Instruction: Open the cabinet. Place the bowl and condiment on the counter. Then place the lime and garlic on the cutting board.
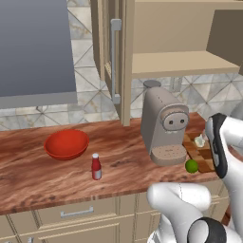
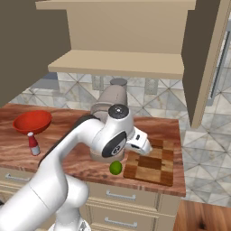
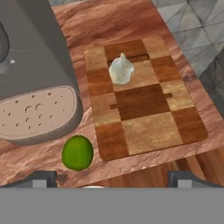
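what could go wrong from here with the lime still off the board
1. The small round green lime lies on the reddish wood-grain counter near its front edge, beside the checkered wooden cutting board; a nudge could roll it off.
2. It sits close to the grey coffee machine, so the open pincer has little room on that side and may bump it.
3. The pale lumpy garlic bulb rests on the board; a careless placement could knock it off.
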{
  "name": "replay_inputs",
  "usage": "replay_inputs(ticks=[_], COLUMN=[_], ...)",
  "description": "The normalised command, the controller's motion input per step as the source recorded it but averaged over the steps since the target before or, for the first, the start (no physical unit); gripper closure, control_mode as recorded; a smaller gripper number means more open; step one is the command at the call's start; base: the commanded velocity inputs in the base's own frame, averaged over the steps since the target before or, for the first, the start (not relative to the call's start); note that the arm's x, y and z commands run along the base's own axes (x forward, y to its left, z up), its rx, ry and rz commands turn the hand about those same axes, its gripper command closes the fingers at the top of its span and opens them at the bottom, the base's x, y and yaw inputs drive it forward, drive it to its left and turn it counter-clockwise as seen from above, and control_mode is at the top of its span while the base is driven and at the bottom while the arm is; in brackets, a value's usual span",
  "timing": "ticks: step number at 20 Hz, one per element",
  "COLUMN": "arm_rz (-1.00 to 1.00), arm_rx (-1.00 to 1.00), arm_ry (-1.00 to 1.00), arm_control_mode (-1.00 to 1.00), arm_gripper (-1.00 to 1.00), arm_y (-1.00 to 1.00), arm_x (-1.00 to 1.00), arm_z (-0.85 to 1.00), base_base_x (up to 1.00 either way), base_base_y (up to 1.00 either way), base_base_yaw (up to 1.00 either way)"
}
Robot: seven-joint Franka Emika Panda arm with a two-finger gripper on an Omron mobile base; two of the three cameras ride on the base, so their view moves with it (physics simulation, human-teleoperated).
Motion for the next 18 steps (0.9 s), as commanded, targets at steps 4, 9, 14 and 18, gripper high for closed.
replay_inputs(ticks=[4,9,14,18], arm_rz=[0.06,0.06,0.05,0.04], arm_rx=[-0.01,0.0,0.0,0.0], arm_ry=[0.1,0.19,0.09,0.0], arm_control_mode=[-1.0,-1.0,-1.0,-1.0], arm_gripper=[-1.0,-1.0,-1.0,-1.0], arm_y=[0.32,0.16,0.09,0.09], arm_x=[0.01,0.04,0.0,0.0], arm_z=[0.0,0.0,-0.08,-0.18], base_base_x=[0.0,0.0,0.0,0.0], base_base_y=[0.0,0.0,0.0,0.0], base_base_yaw=[0.0,0.0,0.0,0.0])
